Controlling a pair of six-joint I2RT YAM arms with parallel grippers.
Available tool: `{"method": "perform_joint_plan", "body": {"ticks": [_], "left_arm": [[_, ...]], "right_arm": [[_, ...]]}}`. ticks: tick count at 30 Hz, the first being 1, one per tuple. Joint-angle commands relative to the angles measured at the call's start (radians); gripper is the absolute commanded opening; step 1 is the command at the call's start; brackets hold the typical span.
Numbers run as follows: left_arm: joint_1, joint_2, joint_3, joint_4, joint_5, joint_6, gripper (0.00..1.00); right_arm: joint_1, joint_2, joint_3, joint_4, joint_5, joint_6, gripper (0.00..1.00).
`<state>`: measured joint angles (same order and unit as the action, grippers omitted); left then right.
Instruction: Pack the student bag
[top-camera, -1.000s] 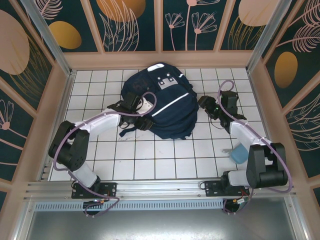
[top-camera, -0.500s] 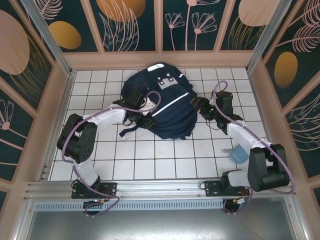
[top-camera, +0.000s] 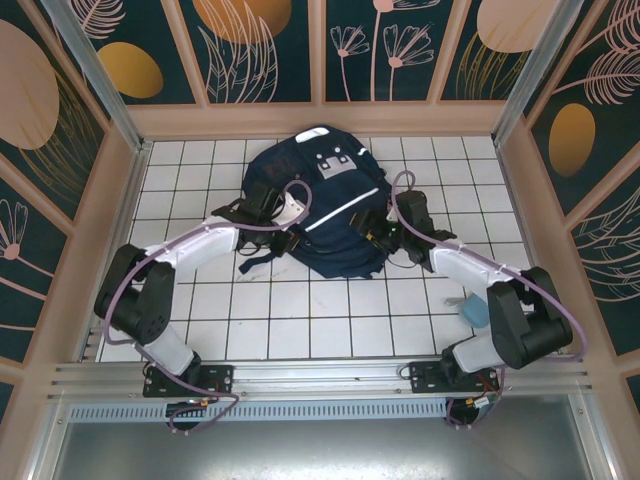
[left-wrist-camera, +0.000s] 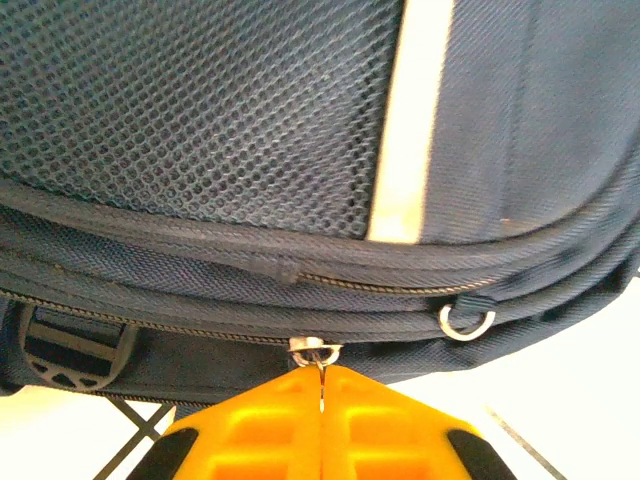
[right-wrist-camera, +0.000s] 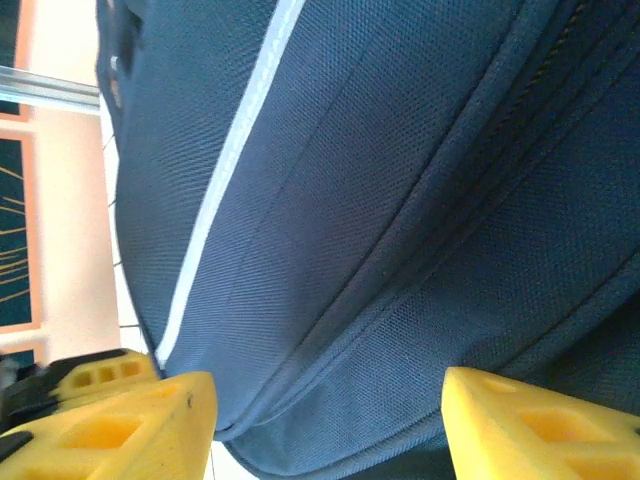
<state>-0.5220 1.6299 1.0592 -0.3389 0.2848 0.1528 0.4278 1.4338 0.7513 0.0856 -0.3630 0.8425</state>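
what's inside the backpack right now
The inside is hidden: the backpack lies closed on the tiled table, and the zippers in the left wrist view are shut. The left hand is pinched on a metal zipper pull. Whatever is packed is covered by fabric.

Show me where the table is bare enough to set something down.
Bare: the front tiles before the bag, plus both back corners. Crowded: the bag's flanks, left pincer shut on a zipper pull, right pincer open there.

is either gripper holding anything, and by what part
Left gripper pinches the bag's zip pull. Right gripper is open against the bag, holding nothing.
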Motion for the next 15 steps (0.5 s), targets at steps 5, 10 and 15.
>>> {"method": "perform_joint_plan", "body": {"ticks": [5, 10, 15], "left_arm": [[-0.004, -0.084, -0.061, 0.084, 0.068, -0.07, 0.02], [-0.004, -0.069, -0.076, 0.091, 0.063, -0.111, 0.04], [-0.007, -0.057, -0.114, 0.151, 0.165, -0.19, 0.01]], "right_arm": [[0.047, 0.058, 0.038, 0.039, 0.012, 0.041, 0.63], [0.053, 0.097, 0.058, 0.069, 0.009, 0.052, 0.62], [0.059, 0.148, 0.084, 0.105, -0.012, 0.05, 0.6]]}}
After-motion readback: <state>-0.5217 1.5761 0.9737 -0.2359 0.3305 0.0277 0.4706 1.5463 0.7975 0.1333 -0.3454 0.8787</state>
